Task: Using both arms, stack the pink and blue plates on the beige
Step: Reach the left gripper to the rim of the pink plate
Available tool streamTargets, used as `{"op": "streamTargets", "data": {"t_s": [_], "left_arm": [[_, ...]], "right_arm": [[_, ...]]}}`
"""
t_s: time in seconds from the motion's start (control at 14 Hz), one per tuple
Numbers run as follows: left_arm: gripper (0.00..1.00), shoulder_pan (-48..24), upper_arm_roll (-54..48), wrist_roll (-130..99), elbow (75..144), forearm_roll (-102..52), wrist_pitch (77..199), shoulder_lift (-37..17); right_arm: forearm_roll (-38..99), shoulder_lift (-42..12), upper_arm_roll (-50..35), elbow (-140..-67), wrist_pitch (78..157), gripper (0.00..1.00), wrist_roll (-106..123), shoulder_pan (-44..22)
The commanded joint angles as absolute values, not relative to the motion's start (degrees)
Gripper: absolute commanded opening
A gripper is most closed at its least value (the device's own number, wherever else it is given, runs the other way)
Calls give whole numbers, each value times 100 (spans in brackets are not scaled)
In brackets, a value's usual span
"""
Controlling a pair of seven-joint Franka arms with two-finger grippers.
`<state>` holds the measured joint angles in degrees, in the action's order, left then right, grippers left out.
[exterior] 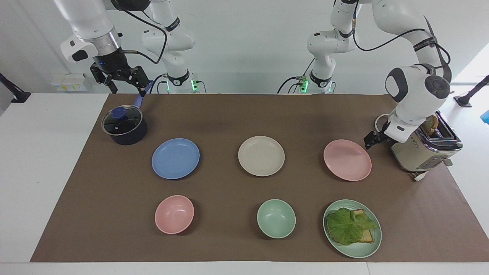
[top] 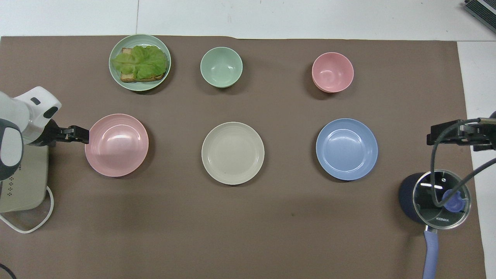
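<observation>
The beige plate (exterior: 261, 156) (top: 233, 153) lies mid-table. The blue plate (exterior: 175, 158) (top: 347, 149) lies beside it toward the right arm's end. The pink plate (exterior: 347, 159) (top: 116, 145) lies beside it toward the left arm's end. All three lie bare and apart. My left gripper (exterior: 369, 142) (top: 83, 135) is open and hangs low at the pink plate's rim on the toaster side, holding nothing. It does not touch the rim. My right gripper (exterior: 129, 89) (top: 438, 137) waits open, high over the pot.
A lidded dark pot (exterior: 124, 128) (top: 434, 201) stands at the right arm's end and a toaster (exterior: 420, 149) (top: 23, 182) at the left arm's end. Farther out stand a pink bowl (exterior: 174, 214), a green bowl (exterior: 276, 218) and a green plate (exterior: 359, 252) holding a lettuce sandwich.
</observation>
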<state>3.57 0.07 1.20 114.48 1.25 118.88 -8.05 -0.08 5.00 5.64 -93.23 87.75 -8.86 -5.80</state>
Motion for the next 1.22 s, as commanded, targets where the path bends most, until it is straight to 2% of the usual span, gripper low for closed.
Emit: {"op": "streamTargets", "data": {"t_s": [0.0, 0.43, 0.72, 0.79, 1.0, 1.08, 1.15], "left_arm": [[100, 404, -9, 114, 11820, 88, 12260, -808], [100, 404, -9, -114, 12085, 9, 12716, -1063], [100, 413, -9, -105, 12146, 9, 12709, -1046], [95, 422, -9, -114, 12181, 9, 12709, -1037], [58, 422, -9, -132, 12278, -9, 12683, -993], [52, 422, -9, -141, 12296, -9, 12683, -984], [40, 422, -17, -158, 12296, -9, 12648, -984]], "right_arm": [[-26, 536, 527, -9308, 8736, 100, -791, -527], [-26, 536, 527, -9308, 8745, 100, -791, -527], [-26, 536, 527, -9308, 8736, 100, -791, -527], [-26, 536, 527, -9308, 8736, 100, -791, -527], [-26, 536, 527, -9308, 8736, 100, -791, -527], [-26, 536, 527, -9308, 8736, 100, -791, -527], [-26, 536, 527, -9308, 8736, 100, -791, -527]]}}
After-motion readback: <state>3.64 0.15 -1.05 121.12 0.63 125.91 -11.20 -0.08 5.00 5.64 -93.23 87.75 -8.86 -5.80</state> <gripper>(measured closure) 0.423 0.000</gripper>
